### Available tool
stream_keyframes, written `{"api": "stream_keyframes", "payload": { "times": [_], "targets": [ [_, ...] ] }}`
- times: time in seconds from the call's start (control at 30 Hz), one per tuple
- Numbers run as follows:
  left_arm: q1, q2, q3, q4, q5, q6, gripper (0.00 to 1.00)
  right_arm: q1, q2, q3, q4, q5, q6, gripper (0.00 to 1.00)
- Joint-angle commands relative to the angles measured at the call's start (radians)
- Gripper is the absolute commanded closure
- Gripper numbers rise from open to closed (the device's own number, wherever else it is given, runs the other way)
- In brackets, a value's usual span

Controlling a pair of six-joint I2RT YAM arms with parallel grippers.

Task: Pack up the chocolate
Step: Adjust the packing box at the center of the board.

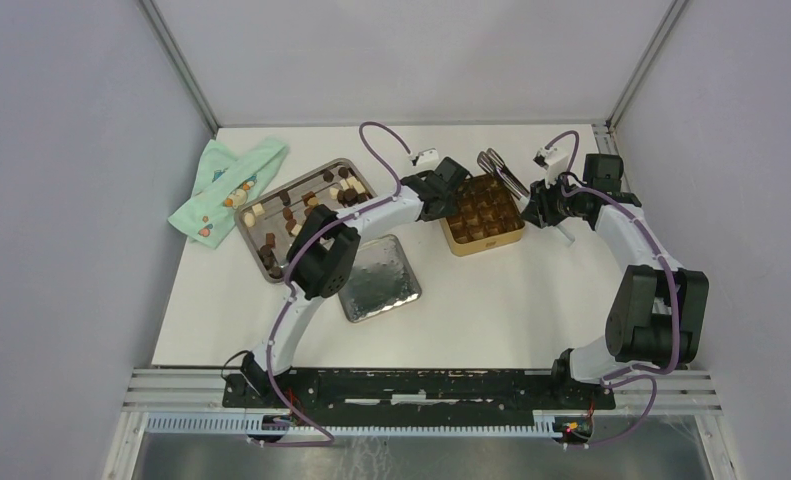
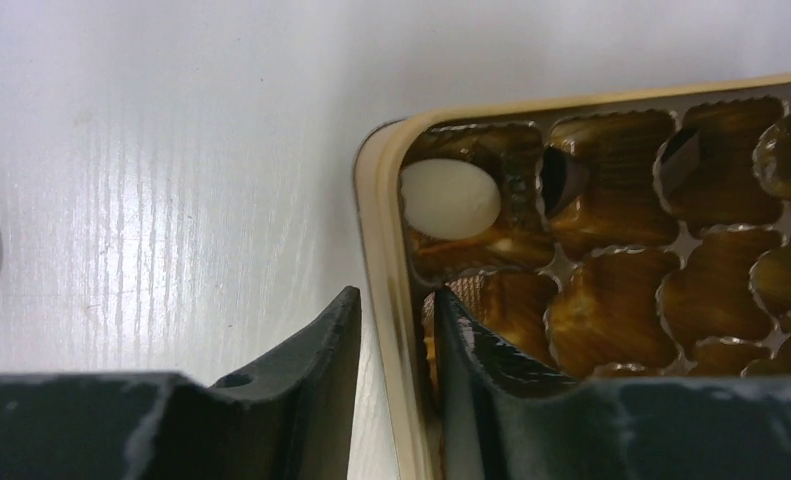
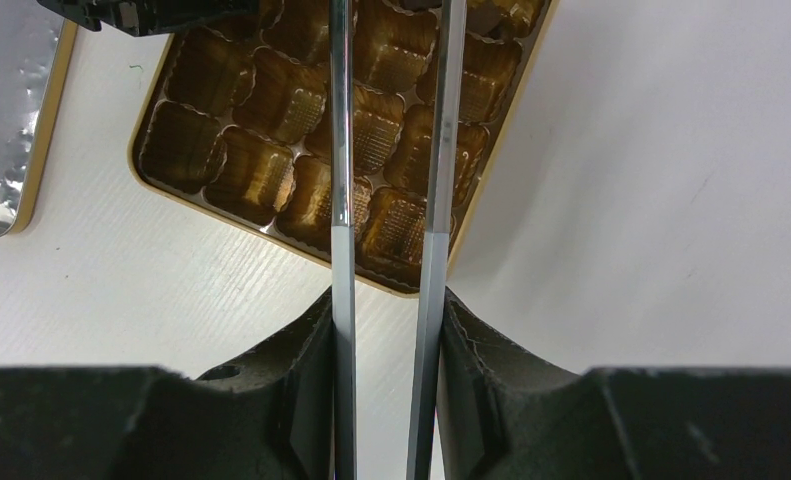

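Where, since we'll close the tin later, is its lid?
Top view: the lid lies silver side up, left of centre, in front of the tray and left of the gold tin.

Left arm point(image 1: 371, 212) and right arm point(image 1: 626, 235): white links, black joint housings. Purple cables point(image 1: 371, 124) loop up from the black base plate point(image 1: 421, 388). Fingers point(image 2: 321, 345) matte black, perhaps scuffed.

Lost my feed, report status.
Left gripper straddling tin rim. Right gripper holding tongs. White chocolate in corner cell, more on tray. Nothing blocking.
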Motion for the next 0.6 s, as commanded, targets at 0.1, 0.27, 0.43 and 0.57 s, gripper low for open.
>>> {"api": "stream_keyframes", "payload": {
  "times": [0.1, 0.27, 0.43, 0.57],
  "targets": [
    [0.003, 0.007, 0.034, -0.027, -0.070, -0.016, 0.78, 0.003, -0.039, 0.004, 0.030, -0.039, -0.010, 0.61],
    [-0.004, -0.036, 0.001, -0.024, -0.114, 0.026, 0.96, 0.004, -0.040, 0.005, 0.031, -0.040, -0.012, 0.61],
    [-0.024, -0.138, -0.107, 0.040, -0.221, 0.089, 0.98, 0.004, -0.052, 0.004, 0.031, -0.047, -0.014, 0.61],
    [-0.059, -0.251, -0.237, 0.161, -0.329, 0.175, 0.98, 0.002, -0.078, 0.002, 0.038, -0.049, -0.009, 0.61]
  ]
}}
